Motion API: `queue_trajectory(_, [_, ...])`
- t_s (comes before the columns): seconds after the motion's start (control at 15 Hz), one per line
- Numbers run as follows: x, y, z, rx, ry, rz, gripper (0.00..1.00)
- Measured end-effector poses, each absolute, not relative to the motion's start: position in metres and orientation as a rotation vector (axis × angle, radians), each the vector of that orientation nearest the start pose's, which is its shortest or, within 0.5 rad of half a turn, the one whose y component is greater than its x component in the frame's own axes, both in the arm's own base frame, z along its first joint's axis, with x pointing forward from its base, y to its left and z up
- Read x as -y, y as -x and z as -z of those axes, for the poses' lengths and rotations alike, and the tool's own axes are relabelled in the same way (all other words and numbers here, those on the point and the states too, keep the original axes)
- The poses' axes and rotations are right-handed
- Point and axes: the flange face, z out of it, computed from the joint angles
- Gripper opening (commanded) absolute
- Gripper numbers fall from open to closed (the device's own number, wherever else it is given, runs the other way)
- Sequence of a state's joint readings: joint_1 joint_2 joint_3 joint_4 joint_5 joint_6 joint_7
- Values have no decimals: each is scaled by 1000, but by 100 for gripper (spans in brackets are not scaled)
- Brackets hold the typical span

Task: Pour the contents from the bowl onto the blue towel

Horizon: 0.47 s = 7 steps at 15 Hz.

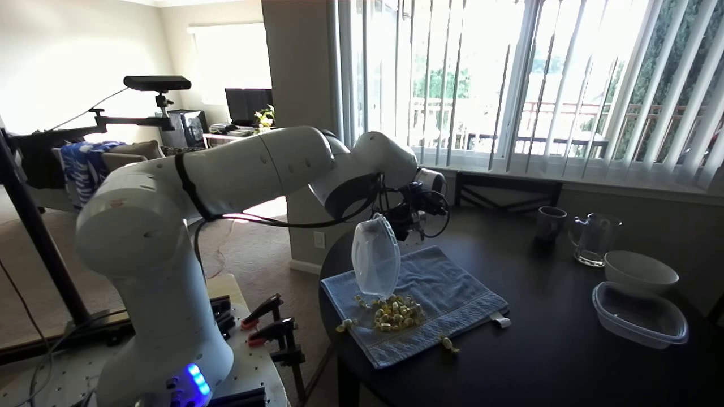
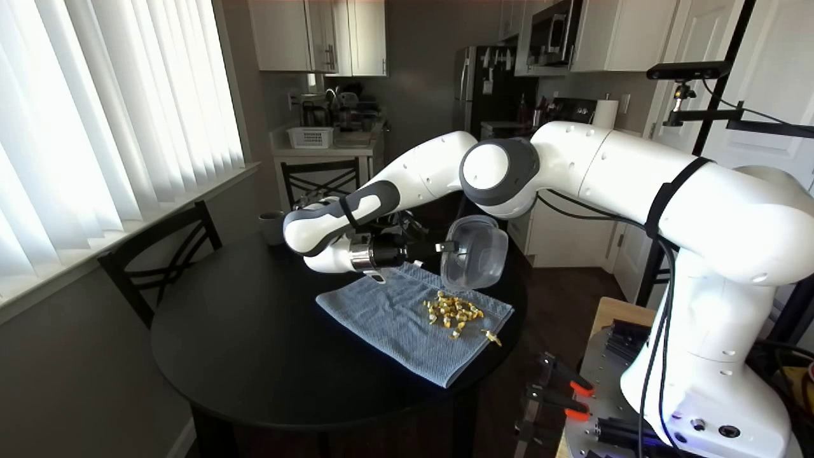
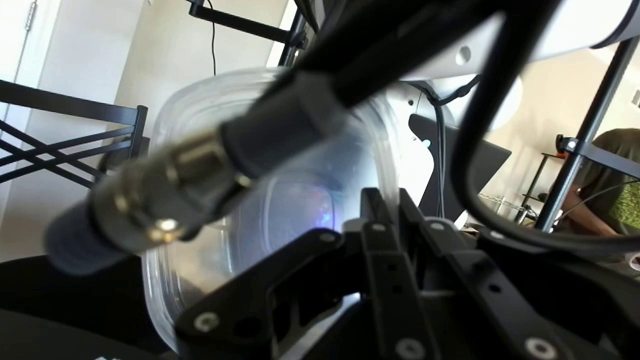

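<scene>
Table (image 2: 254, 331): one, dark, round. Directly on it:
- Towel (image 1: 447, 291): light blue, wrinkled, spread near the rim.
- Bit (image 1: 449, 343): one, yellowish-tan, loose, at the towel's edge, reaching onto the table.
- Mug (image 1: 550, 224): upright.
- Glass mug (image 1: 597, 237): clear, upright, near the mug, handle towards it.
- Tub (image 1: 640, 322): clear, open side up.
- White bowl (image 1: 639, 271): just beside the tub; contact not discernible.
</scene>
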<state>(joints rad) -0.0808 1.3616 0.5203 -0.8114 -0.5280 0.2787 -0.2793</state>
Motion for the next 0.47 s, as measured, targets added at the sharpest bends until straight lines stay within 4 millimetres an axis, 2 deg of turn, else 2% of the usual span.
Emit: queue_trajectory(0.47, [-38,-583,-154,559,1914,-2384,2])
